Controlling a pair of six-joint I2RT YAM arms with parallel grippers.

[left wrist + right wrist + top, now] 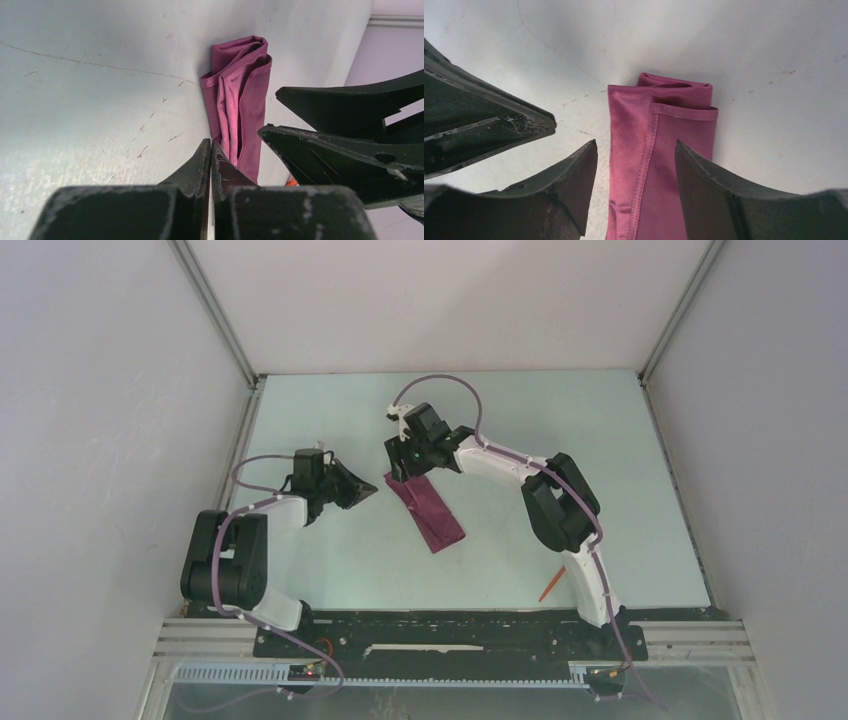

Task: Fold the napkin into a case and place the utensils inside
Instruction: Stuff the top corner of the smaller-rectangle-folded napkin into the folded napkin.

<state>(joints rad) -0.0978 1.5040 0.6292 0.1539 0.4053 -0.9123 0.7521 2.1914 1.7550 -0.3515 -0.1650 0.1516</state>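
The plum-purple napkin lies folded as a narrow case (430, 512) at the table's middle, running diagonally. My right gripper (402, 470) is open over the case's far-left end, and its fingers straddle the cloth (659, 150) without gripping it; the gripper (636, 142) shows hemmed edges between its fingers. My left gripper (372, 492) is shut just left of that end, tips (210, 145) beside the cloth (240, 100). One thin orange-red utensil (551, 583) lies by the right arm's base. A sliver of orange (291, 182) shows under the right gripper's fingers (340, 145). The spoon is not visible.
White enclosure walls stand on the left, right and back of the pale table (560, 440). The black arm-mount rail (450, 635) runs along the near edge. My left gripper's finger (489, 130) shows close beside the right gripper.
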